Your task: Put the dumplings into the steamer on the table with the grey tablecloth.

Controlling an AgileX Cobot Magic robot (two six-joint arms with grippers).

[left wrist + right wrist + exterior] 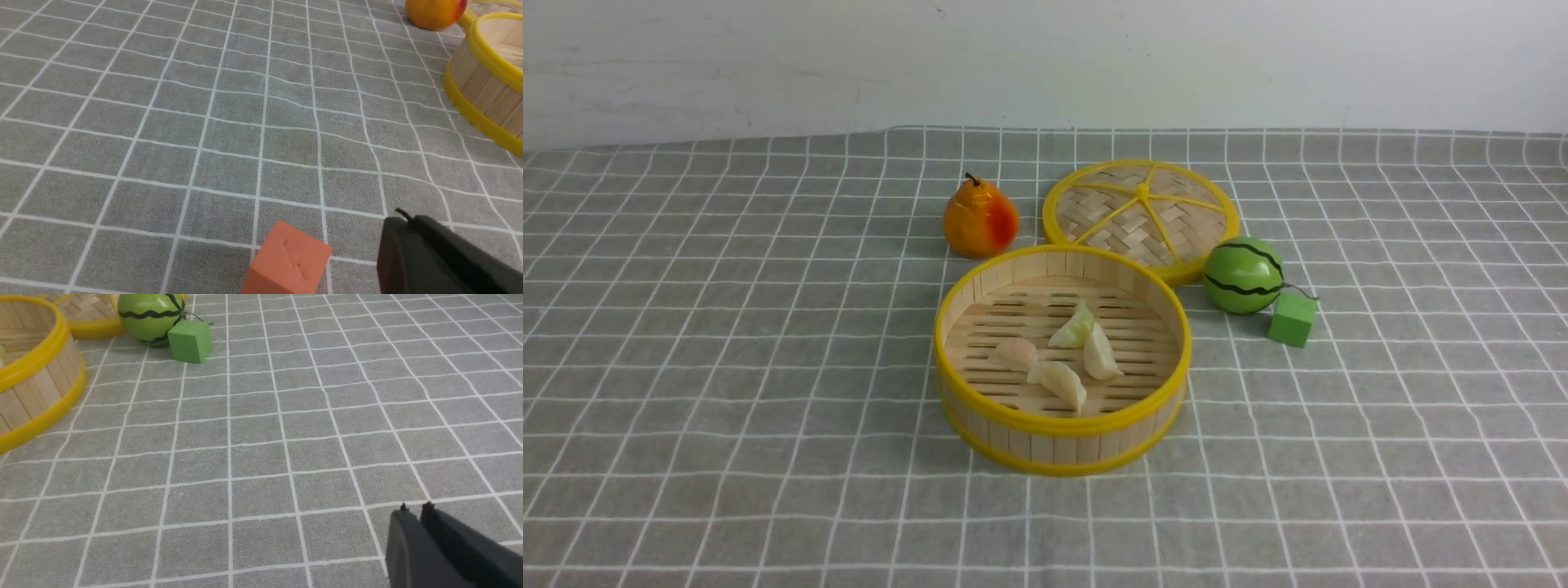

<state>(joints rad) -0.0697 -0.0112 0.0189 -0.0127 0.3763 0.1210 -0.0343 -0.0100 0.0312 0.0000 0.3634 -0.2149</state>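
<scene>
The steamer point(1062, 445) stands mid-table on the grey tablecloth point(727, 367). Inside it lie several dumplings: a pale green one point(1073, 327), a pinkish one point(1013, 354) and two cream-white ones point(1100, 356) point(1060, 384). Neither arm shows in the front view. My left gripper point(402, 218) is shut and empty over bare cloth, far from the steamer's wall point(486, 87). My right gripper point(414, 510) is shut and empty over bare cloth, away from the steamer point(36, 392).
The woven lid point(1141, 214) lies behind the steamer, with a pear point(979, 219) to its left. A green melon point(1243, 275) and a green cube point(1292, 319) sit right of the steamer. An orange cube point(290, 263) lies near my left gripper.
</scene>
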